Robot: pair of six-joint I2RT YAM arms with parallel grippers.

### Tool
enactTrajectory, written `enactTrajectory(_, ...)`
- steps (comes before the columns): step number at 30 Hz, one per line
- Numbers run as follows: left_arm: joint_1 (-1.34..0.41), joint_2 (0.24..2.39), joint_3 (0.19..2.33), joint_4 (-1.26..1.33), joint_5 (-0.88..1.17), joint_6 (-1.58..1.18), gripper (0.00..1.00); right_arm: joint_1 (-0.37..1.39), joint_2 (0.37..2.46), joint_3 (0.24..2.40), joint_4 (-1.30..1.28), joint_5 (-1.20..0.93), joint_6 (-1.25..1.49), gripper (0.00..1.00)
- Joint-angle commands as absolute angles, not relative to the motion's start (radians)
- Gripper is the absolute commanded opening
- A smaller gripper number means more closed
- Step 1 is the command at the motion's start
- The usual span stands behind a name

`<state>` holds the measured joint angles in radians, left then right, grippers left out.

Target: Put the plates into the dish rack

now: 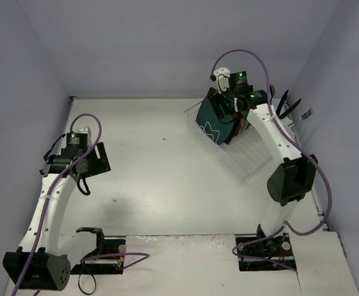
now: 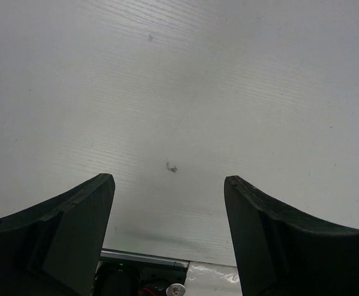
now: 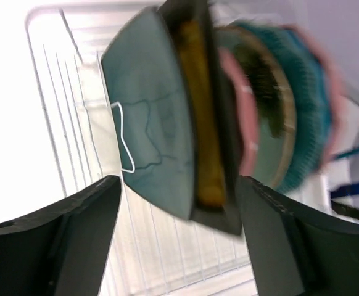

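The clear dish rack (image 1: 248, 159) stands at the back right of the table. Several plates stand on edge in it: a squarish dark teal one (image 3: 155, 129) in front, then a black-rimmed mustard-yellow one (image 3: 201, 111), a pink one (image 3: 246, 123), a mint one (image 3: 269, 105) and a teal-blue one (image 3: 306, 105). My right gripper (image 3: 178, 182) hangs over the rack, open, its fingers either side of the front two plates' edges with a gap on the left. The dark teal plate (image 1: 213, 126) shows beneath it from above. My left gripper (image 2: 169, 179) is open over bare table at the left.
Dark utensils (image 1: 288, 106) stick up from the rack's far end near the right wall. Blue items (image 3: 352, 151) lie beyond the plates. Walls close the table at the back and both sides. The arm bases (image 1: 263, 250) sit at the near edge.
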<state>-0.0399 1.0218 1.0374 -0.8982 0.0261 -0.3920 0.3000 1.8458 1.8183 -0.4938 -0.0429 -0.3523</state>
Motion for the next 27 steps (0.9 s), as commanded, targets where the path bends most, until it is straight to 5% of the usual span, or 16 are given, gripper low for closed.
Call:
enactTrajectory(1, -0.052, 0.982, 1.121, -0.922, 0.018, -0.368, 0.72, 0.287, 1.611, 1.780, -0.316, -0.003, -0.261, 0.78)
enactTrajectory(6, -0.084, 0.950, 1.161, -0.956, -0.017, -0.365, 0.72, 0.287, 1.335, 1.573, -0.149, 0.035, -0.181, 1.00)
enactTrajectory(27, -0.175, 0.785, 1.155, -0.985, -0.153, -0.348, 0.72, 0.288, 0.709, 1.215, -0.316, 0.195, 0.094, 1.00)
